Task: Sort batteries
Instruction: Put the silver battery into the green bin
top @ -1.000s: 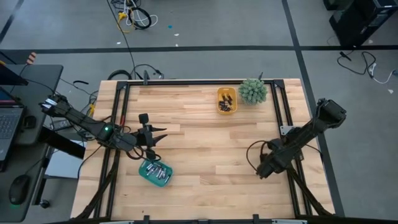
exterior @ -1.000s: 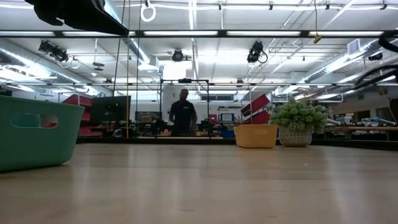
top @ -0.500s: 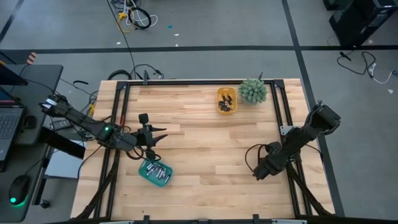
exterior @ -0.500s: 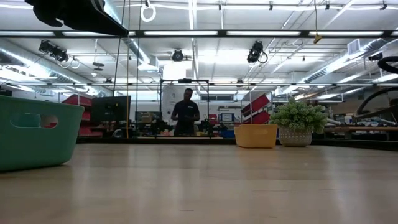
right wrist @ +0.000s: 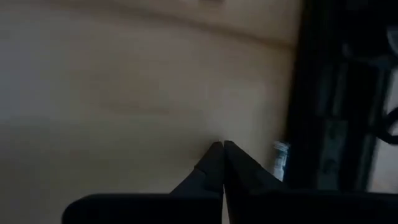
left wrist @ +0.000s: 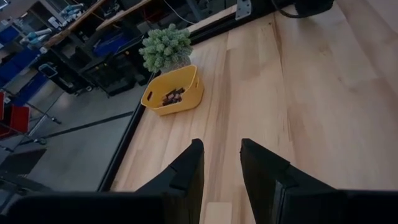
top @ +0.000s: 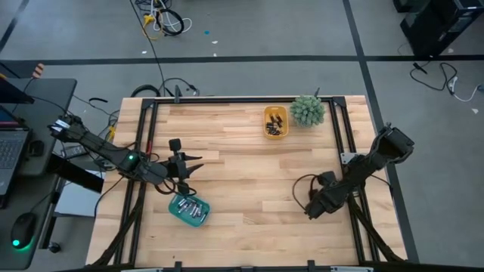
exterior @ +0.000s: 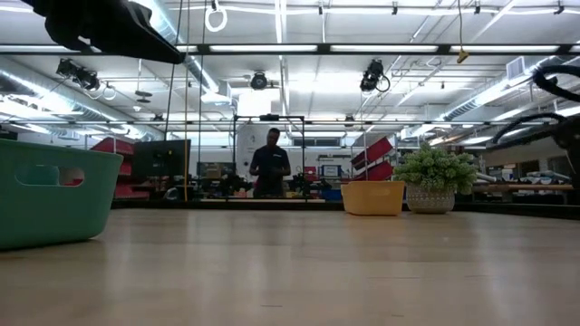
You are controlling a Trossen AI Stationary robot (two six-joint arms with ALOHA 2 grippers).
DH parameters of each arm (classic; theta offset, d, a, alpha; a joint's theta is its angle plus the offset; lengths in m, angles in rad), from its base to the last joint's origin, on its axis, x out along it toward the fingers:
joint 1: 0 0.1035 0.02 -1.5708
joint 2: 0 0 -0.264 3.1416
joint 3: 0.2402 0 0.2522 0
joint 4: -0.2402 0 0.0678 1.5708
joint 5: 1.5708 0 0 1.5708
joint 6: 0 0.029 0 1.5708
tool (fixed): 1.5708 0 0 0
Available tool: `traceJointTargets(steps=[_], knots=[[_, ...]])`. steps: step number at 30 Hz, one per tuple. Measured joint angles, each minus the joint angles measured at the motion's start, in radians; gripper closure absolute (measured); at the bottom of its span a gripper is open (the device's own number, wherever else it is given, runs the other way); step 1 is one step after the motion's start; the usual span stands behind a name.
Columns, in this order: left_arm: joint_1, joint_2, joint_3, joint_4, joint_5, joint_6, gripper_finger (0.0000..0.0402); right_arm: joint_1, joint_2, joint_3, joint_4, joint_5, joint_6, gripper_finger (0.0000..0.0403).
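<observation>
The worktop (top: 249,166) is bare wood across its middle, so the risks sit at its edges. The right arm lies low by the right side rail, its right gripper (top: 311,212) clenched tip to tip on nothing and close above the wood; a careless sweep from there could scrape the surface or foul the loop of cable beside it. The left arm reaches in from the left, and the left gripper (top: 195,165) hangs just beyond the teal tray (top: 189,210), fingers parted and empty. Dropping blind, it could clip the tray's rim and tip out the silvery batteries (top: 190,208) inside. The yellow tray (top: 275,122) stands at the far edge, almost touching the potted plant (top: 308,110), and holds the dark batteries (top: 276,125); a reach there risks nudging the plant or mixing the two kinds.
</observation>
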Motion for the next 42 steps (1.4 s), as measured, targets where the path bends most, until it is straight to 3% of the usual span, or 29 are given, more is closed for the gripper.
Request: traceJointTargets(steps=[7,14,20,32,42], knots=[[0.0,0.0,-0.001,0.033,-0.001,0.004,0.0298,-0.012,-0.016,0.051,-0.153,-0.05,-0.033,0.0403],[0.0,0.0,-0.001,0.031,-0.001,0.006,0.0298,0.032,-0.014,-0.059,0.013,-0.151,-0.02,0.0403],[0.0,0.0,-0.001,0.03,-0.001,0.007,0.0298,0.044,-0.016,-0.055,0.015,-0.151,0.001,0.0403],[0.0,0.0,-0.001,0.032,-0.023,0.032,0.0298,0.042,-0.016,0.015,-0.141,-0.119,-0.006,0.0403],[0.0,0.0,-0.001,0.03,-0.028,0.032,0.0298,0.075,-0.016,-0.042,-0.012,-0.118,0.058,0.0403]])
